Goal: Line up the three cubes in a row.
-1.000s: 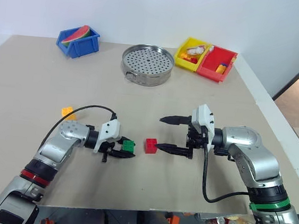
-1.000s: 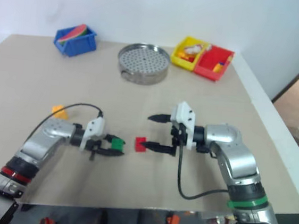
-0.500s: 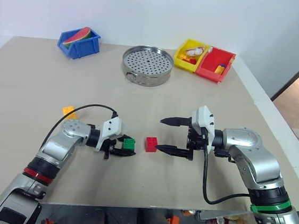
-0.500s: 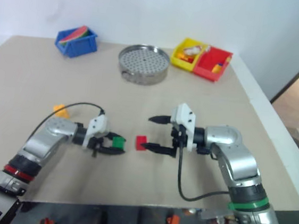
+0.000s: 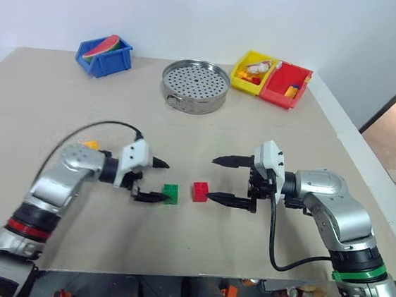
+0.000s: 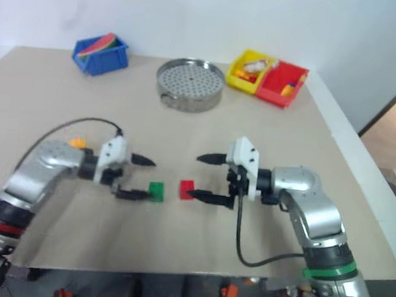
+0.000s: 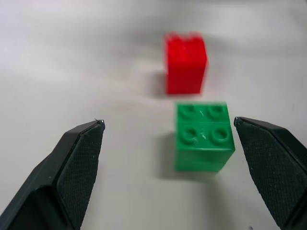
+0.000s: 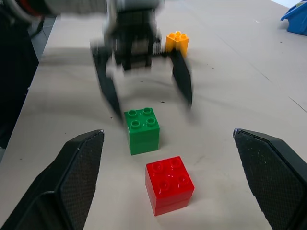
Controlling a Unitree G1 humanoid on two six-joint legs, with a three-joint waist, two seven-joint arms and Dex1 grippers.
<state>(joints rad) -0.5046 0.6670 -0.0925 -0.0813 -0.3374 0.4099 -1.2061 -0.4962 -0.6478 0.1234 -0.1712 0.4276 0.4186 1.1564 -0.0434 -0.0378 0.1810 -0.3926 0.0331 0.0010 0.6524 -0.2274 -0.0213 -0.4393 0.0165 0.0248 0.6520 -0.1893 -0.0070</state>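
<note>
A green cube (image 5: 171,192) and a red cube (image 5: 200,191) stand side by side on the table with a small gap between them. The yellow-orange cube (image 5: 91,144) sits apart to the left, half hidden behind my left arm; the right wrist view shows it whole (image 8: 177,41). My left gripper (image 5: 165,181) hangs open just left of the green cube (image 7: 204,136), holding nothing. Open and empty too, my right gripper (image 5: 210,177) has its lower fingertip close to the red cube (image 8: 169,184), on that cube's right side.
At the back of the table stand a perforated metal pan (image 5: 195,86), a blue bin (image 5: 103,55) with a watermelon slice, and a yellow bin (image 5: 254,71) beside a red bin (image 5: 287,83) holding small toy pieces. The table's right edge (image 5: 366,163) runs past my right arm.
My left gripper opened, let go of the green cube, and rose a little to the left. The green cube stays on the table beside the red one. My right arm kept still.
</note>
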